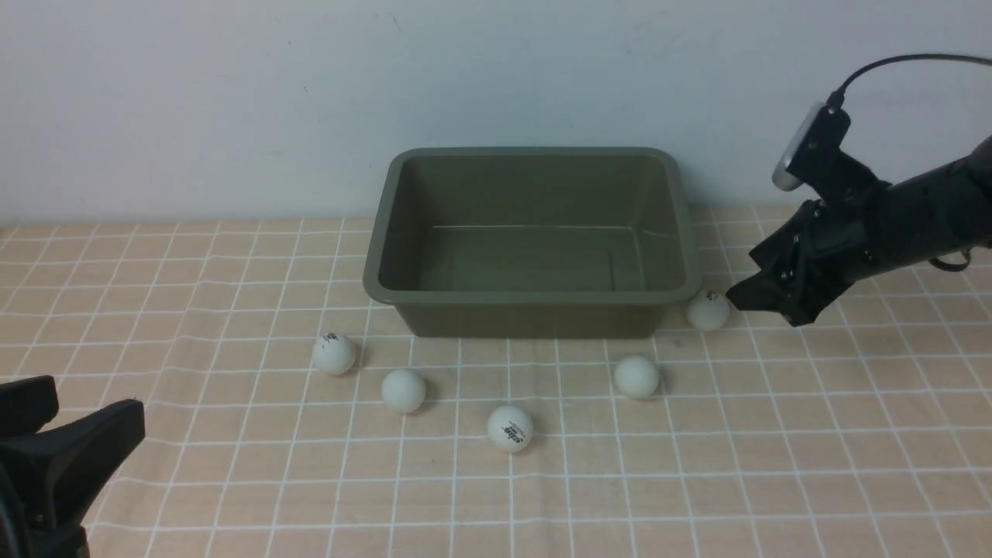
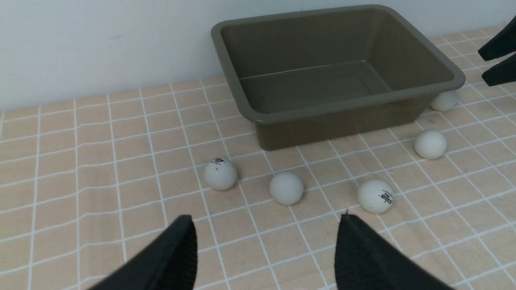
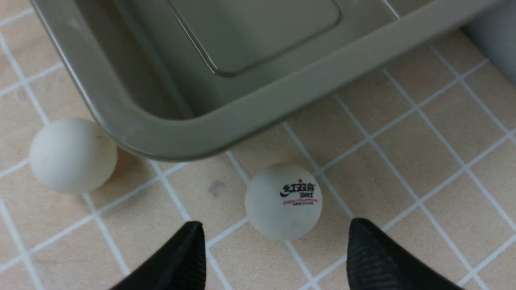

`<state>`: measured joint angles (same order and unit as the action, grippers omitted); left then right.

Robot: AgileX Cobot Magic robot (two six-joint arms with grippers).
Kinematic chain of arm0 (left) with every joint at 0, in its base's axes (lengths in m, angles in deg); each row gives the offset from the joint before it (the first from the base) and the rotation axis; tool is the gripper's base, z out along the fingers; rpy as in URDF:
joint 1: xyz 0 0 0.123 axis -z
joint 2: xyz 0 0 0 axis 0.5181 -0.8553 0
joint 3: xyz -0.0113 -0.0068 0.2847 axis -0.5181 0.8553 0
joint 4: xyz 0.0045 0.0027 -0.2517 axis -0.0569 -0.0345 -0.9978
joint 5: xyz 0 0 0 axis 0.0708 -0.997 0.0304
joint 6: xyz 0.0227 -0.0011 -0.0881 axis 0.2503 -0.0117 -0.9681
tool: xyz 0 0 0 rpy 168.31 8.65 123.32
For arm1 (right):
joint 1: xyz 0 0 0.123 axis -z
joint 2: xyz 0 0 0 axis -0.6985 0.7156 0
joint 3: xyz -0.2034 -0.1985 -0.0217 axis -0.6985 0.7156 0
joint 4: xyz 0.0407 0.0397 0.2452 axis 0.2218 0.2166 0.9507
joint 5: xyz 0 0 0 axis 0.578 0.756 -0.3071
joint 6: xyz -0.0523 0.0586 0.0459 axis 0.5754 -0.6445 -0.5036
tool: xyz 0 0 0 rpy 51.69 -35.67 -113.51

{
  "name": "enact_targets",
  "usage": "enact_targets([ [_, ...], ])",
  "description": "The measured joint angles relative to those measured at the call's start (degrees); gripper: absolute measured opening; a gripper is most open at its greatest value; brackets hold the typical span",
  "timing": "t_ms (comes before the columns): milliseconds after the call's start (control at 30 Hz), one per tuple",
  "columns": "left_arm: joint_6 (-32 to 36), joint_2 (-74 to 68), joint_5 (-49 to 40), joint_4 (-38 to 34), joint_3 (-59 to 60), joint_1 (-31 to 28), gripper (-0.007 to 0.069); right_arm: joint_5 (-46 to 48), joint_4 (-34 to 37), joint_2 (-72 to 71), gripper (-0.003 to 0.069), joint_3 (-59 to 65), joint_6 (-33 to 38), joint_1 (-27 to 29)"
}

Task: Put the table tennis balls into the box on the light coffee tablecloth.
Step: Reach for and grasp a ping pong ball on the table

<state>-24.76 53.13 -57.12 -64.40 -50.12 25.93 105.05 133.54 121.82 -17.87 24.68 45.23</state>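
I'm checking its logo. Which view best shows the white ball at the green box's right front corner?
Right wrist view: the small white matte ball is large and central, logo facing the camera. The front view shows it small and distant; the left wrist view, partly hidden by the olive-green plastic box.

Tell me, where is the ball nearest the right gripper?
In the front view, the ball sits on the cloth at the front right corner of the box, just off the tips of the open right gripper.
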Motion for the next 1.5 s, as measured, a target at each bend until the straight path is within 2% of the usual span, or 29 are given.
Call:
enact_targets([
  [567,0.4,0.0,0.0,0.0,0.0,0.0,0.0386,-1.0,3.0,5.1,0.0436,-0.5,5.2,0.0],
  [833,0.4,0.0,0.0,0.0,0.0,0.0,0.0386,1.3,4.0,8.0,0.0465,-4.7,3.4,0.0],
  [1200,0.4,0.0,0.0,0.0,0.0,0.0,0.0386,2.7,3.8,9.4,0.0467,-6.2,2.5,-0.5],
  [1500,0.4,0.0,0.0,0.0,0.0,0.0,0.0386,-1.4,3.7,11.2,0.0467,-6.5,3.7,-2.1],
])
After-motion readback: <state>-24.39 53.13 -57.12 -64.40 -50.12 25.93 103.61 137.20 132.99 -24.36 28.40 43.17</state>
